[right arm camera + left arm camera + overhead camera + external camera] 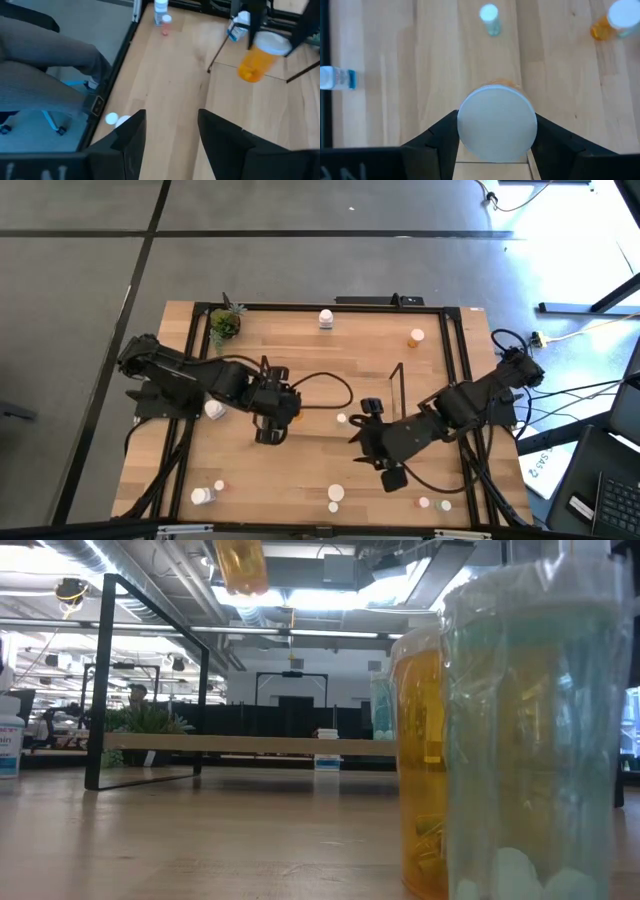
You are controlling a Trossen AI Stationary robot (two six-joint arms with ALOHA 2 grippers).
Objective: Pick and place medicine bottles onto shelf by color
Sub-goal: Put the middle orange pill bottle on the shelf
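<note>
Item 1, left gripper (pixel 495 150): I see its two dark fingers (pixel 437 145) clamped on either side of the white cap of an orange bottle (pixel 497 130), carried above the table (pixel 300 340). In the right wrist view that same bottle hangs in the air beside the shelf's upright wire; in the low view only its orange body shows at the top edge.

Item 2, right gripper (pixel 170 135): jaws apart, nothing between them, bare wood beneath. In the high view I place it right of centre, near the shelf.

Item 3, shelf (pixel 398 395): black wire rack with a light wood surface, between the two arms. The low view shows its end frame and a long board with a small teal bottle on it.

Item 4, loose bottles: a white one (pixel 326 318) at the far edge, an orange one (pixel 415 336) far right, a small white cap (pixel 341 418) mid-table, several small ones along the near edge (pixel 336 493). A large orange bottle (pixel 425 760) and a teal bottle (pixel 530 730) stand tight against the low camera, blocking its right half.

Item 5, potted plant (pixel 224 325): far left corner.

Item 6: the right wrist view alone shows a seated person's grey trouser leg (pixel 45 65) beyond the table edge.
</note>
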